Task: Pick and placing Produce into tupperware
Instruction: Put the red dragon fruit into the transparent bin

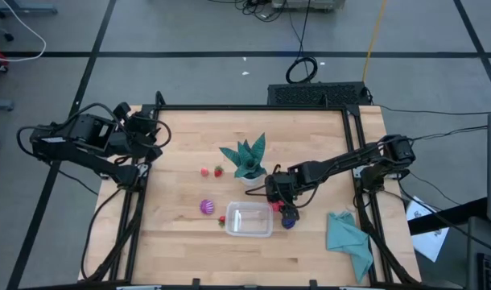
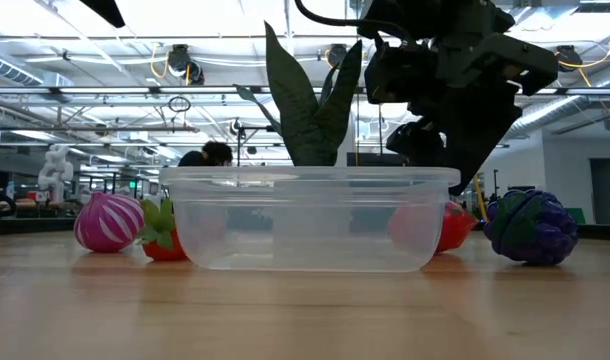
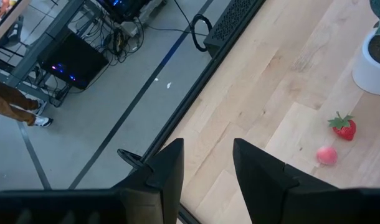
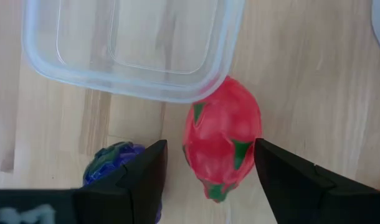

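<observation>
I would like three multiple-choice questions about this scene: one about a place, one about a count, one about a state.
1. Where is the right gripper?
A. Over the large red fruit beside the tupperware
B. Over the teal cloth
C. At the table's far left corner

2. How many pieces of produce lie inside the tupperware?
A. Two
B. None
C. Four

3. How do the right gripper's fingers stand?
A. Shut on a strawberry
B. Shut on nothing
C. Open, one on each side of the red fruit

Answers:
1 A: the right wrist view shows the red fruit just past the fingers, against the container's rim.
2 B: the high view shows the container empty.
3 C: the fingers straddle the fruit with a gap on the left side.
</observation>
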Tool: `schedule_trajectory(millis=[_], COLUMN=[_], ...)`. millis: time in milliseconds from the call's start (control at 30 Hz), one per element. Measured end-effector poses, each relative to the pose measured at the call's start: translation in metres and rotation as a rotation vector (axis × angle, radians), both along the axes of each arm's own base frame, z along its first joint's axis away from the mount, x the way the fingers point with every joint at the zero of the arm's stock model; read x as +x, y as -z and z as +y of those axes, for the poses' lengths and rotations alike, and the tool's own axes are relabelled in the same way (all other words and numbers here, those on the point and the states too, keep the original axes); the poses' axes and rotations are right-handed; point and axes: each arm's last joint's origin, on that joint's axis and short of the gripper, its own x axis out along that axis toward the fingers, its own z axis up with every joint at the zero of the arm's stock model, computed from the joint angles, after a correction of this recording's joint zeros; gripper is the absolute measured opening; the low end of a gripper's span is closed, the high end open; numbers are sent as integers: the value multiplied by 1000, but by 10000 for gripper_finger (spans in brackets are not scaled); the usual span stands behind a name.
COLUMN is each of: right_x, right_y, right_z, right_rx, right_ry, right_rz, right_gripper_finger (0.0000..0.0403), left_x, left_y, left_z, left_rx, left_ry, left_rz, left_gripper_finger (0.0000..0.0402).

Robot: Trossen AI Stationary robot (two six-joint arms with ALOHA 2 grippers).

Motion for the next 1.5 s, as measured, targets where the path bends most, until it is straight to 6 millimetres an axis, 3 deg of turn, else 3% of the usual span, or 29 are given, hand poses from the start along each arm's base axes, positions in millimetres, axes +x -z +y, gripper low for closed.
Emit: schedule_trajectory(millis=[800, 1133, 1500], right_x=[2, 6, 7], right_y=[0, 24, 25], right_z=[-2, 4, 4], right_rx=[-47, -47, -48], right_ry=[49, 53, 57], right_rz=[-15, 67, 64], right_gripper_finger=[231, 231, 225], left_x=[0, 0, 0], left_y=[0, 0, 0], left_z=[0, 0, 0], left_rx=[6, 10, 10], left_ry=[3, 4, 3], left_rz=[4, 5, 5], left_gripper_finger=[145, 145, 145])
